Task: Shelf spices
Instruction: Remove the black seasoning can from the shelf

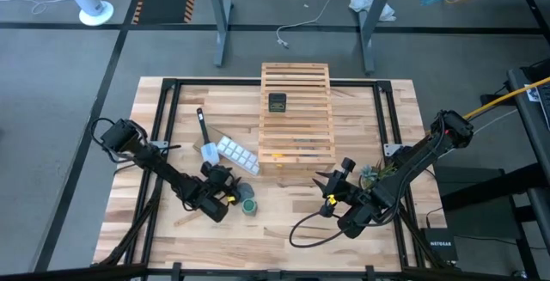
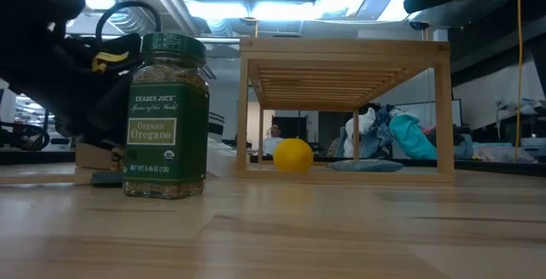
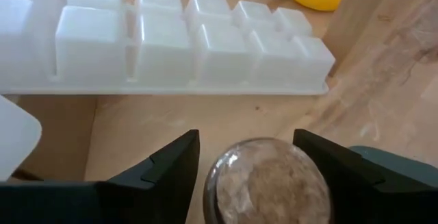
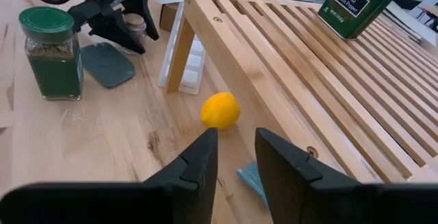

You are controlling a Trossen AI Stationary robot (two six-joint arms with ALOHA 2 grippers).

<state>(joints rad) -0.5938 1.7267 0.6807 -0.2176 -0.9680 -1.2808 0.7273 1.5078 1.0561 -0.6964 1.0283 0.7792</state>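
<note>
Seen from above, my left hand sits near the front of the worktop, just left of the green jar and in front of the white tray. My right hand hangs off the front right corner of the shelf, where the dark tin stands on the slats near the back.

From worktop level, the green jar stands upright in the foreground, its label reading oregano. Behind it is the shelf, with a lemon lying under it.

Past my left wrist, my fingers stand wide on either side of the clear jar, with gaps showing, so I grip nothing. The tray lies beyond.

Past my right wrist, my fingers are narrow and empty. Ahead lie the lemon, the shelf with the tin on top, the green jar beside a flat grey pad, and my left hand around the clear jar.
</note>
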